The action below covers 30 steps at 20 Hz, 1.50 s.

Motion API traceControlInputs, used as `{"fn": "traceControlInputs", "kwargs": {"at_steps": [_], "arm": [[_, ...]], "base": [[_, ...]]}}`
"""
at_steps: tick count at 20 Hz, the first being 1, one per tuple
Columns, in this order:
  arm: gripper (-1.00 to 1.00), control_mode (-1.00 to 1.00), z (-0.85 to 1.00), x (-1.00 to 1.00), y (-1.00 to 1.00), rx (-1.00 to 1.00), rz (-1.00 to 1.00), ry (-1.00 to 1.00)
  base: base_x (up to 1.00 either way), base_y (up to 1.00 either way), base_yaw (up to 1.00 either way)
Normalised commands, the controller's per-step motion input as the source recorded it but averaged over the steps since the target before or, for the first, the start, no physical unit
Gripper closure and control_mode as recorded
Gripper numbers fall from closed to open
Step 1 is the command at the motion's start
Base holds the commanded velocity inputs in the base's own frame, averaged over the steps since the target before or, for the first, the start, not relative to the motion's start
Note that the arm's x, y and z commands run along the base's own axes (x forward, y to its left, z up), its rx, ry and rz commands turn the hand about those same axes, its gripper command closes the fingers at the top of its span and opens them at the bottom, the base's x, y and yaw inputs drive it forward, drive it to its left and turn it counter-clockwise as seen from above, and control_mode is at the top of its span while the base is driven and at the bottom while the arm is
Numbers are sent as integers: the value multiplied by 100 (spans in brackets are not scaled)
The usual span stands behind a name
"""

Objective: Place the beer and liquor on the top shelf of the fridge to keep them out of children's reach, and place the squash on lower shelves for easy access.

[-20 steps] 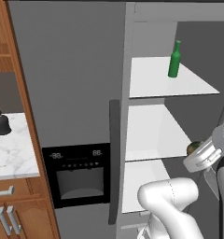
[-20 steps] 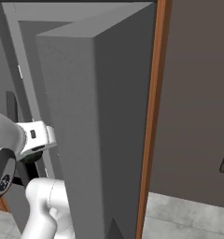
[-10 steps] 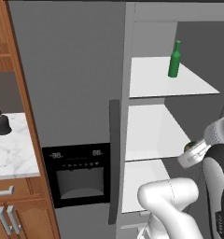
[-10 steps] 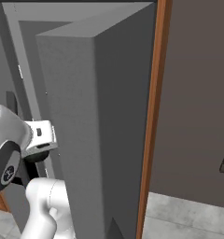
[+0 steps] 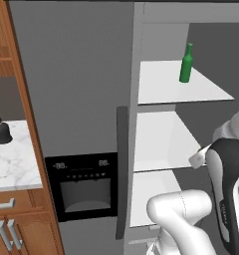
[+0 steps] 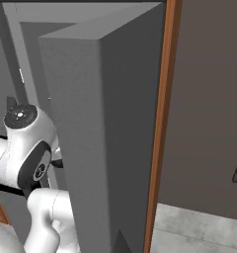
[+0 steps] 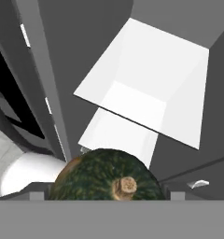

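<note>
Green beer [image 5: 186, 63] on top shelf [image 5: 191, 92] | squash [image 7: 107, 177] in claw [image 7: 104, 197]

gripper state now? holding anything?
Gripper: closed on the squash, jaws spread wide around it.

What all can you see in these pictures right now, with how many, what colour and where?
beer: one, bright green, upright on the top shelf
liquor: one, black, on the marble counter left of the fridge
squash: one, dark green, between the finger tips in the hand view
lower shelves: two, white, under the top shelf
fridge handle: one, dark, vertical
dispenser panel: one, black, on the closed door
gripper: one, jaws wide around the squash
</note>
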Motion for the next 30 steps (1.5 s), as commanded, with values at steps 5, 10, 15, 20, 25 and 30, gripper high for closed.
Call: {"fn": "traceControlInputs", "kwargs": {"at_steps": [5, 10, 15, 20, 25, 30], "arm": [[100, -100, -48, 30, -12, 0, 0, -1], [100, -100, -46, 37, 0, 0, -1, -2], [100, -100, -47, 38, -9, 0, 0, -4], [100, -100, -43, 32, -13, 0, 0, -8], [100, -100, -35, 29, -11, 0, -1, -9], [100, -100, -30, 30, -4, 0, -4, -12]], "base": [[0, 0, 0], [0, 0, 0], [0, 0, 0], [0, 0, 0], [0, 0, 0], [0, 0, 0]]}}
